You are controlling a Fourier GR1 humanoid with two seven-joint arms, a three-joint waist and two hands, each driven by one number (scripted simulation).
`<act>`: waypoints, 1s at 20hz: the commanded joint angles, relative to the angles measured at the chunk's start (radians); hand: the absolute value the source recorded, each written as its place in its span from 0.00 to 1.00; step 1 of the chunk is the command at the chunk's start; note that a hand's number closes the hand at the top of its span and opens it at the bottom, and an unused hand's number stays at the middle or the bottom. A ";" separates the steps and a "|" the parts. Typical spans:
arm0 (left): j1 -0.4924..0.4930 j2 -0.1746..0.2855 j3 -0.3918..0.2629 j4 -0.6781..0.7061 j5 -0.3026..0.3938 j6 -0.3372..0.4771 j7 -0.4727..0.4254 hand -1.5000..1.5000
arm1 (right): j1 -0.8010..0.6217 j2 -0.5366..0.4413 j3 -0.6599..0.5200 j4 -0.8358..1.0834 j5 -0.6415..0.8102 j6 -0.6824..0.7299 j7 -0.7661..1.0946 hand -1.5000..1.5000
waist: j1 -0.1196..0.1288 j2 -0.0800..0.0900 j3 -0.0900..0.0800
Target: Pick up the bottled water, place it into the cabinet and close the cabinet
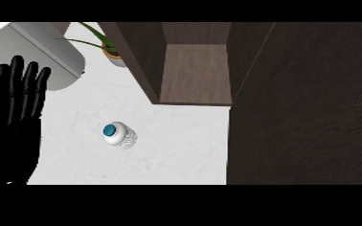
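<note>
1. Cabinet (297,124): dark wood, filling the right side of the view. Its open compartment (194,72) showed a bare wooden floor with nothing on it. Which dark panel served as the door could not be told.
2. Counter (176,158): a pale, faintly veined top running left from the cabinet's side and out in front of the compartment. A small patch of brown floor showed beyond it.
3. Left hand (20,110): black, resting well to the left of the cabinet at the view's edge, fingers straight and pointing up, holding nothing. The right hand did not show.
4. Grey appliance (42,52): rounded, standing on the counter to the cabinet's far left, at the back.
5. Potted plant (106,45): green leaves in a tan pot, just beside the cabinet's left wall, at the back.
6. Bottled water (117,134): upright, seen from above, with a blue cap and a clear ribbed body. It stood on the counter left of the cabinet and in front of the compartment, well apart from both and from the hand. By judgement, the pick-up had not yet begun. The next move called for a hand to reach the bottle and curl round its body below the cap.
</note>
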 commanded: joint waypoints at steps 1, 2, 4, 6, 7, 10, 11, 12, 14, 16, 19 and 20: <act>0.019 0.007 0.026 -0.024 -0.042 0.034 0.025 0.00 | -0.004 0.007 -0.014 0.040 -0.039 0.012 -0.008 0.00 | -0.031 -0.009 -0.043; 0.020 -0.036 -0.019 -0.075 -0.134 0.118 0.090 0.00 | 0.092 0.005 0.008 0.028 -0.024 0.041 -0.065 0.00 | -0.039 -0.011 -0.042; 0.086 -0.082 -0.040 -0.115 -0.216 0.188 0.095 0.00 | 0.167 -0.035 -0.007 -0.025 -0.031 0.078 -0.054 0.00 | -0.043 -0.014 -0.042; 0.206 -0.085 -0.127 -0.185 -0.295 0.301 0.086 0.00 | 0.191 -0.045 0.009 -0.077 0.027 0.054 0.001 0.00 | -0.032 -0.020 -0.043; 0.153 -0.086 -0.094 -0.113 -0.072 0.387 0.184 0.00 | 0.190 0.004 0.078 -0.041 -0.105 0.114 0.032 0.00 | -0.032 -0.015 -0.044; 0.247 -0.086 -0.243 -0.223 -0.132 0.516 0.225 0.00 | 0.250 -0.040 0.065 -0.192 -0.172 0.142 0.131 0.00 | -0.042 -0.020 -0.043; 0.283 -0.087 -0.259 -0.222 -0.136 0.530 0.208 0.00 | 0.332 -0.048 0.049 -0.216 -0.214 0.173 0.103 0.00 | -0.049 -0.019 -0.043; 0.290 -0.087 -0.367 -0.266 -0.206 0.590 0.244 0.00 | 0.286 -0.062 0.051 -0.267 -0.214 0.153 0.181 0.00 | -0.044 -0.018 -0.043; 0.346 -0.087 -0.481 -0.256 -0.265 0.658 0.211 0.00 | 0.361 -0.056 0.047 -0.295 -0.240 0.169 0.157 0.00 | -0.046 -0.015 -0.043; 0.427 -0.087 -0.489 -0.352 -0.287 0.616 0.220 0.00 | 0.426 -0.056 0.025 -0.356 -0.281 0.192 0.139 0.00 | -0.041 -0.015 -0.043; 0.423 -0.087 -0.619 -0.252 -0.373 0.741 0.147 0.00 | 0.549 -0.039 0.067 -0.433 -0.244 0.222 0.105 0.00 | -0.048 -0.015 -0.043; 0.461 -0.087 -0.686 -0.316 -0.420 0.742 0.190 0.00 | 0.494 -0.054 0.049 -0.411 -0.248 0.210 0.140 0.00 | -0.041 -0.014 -0.043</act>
